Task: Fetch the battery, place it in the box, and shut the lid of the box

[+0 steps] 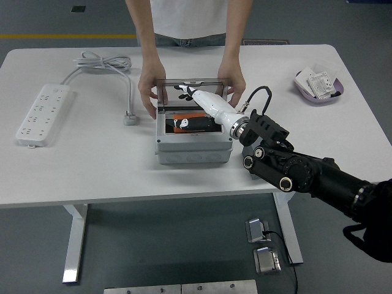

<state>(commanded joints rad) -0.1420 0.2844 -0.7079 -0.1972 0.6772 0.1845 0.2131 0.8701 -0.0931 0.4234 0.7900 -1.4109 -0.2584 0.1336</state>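
Observation:
The grey box (pixel 193 149) stands in the middle of the table. Its smoked clear lid (pixel 191 92) is held upright at the back by a person's two hands (pixel 149 92). The orange and black battery (pixel 193 122) lies inside the box. My right hand (pixel 193 97), white with black fingertips, is above the box with its fingers stretched out toward the lid. It holds nothing. The right arm comes in from the lower right. The left arm is out of view.
A white power strip (pixel 41 114) with its coiled cable (pixel 104 63) lies at the left. A purple tray (pixel 318 86) with small packets sits at the far right. The person stands at the far edge behind the box.

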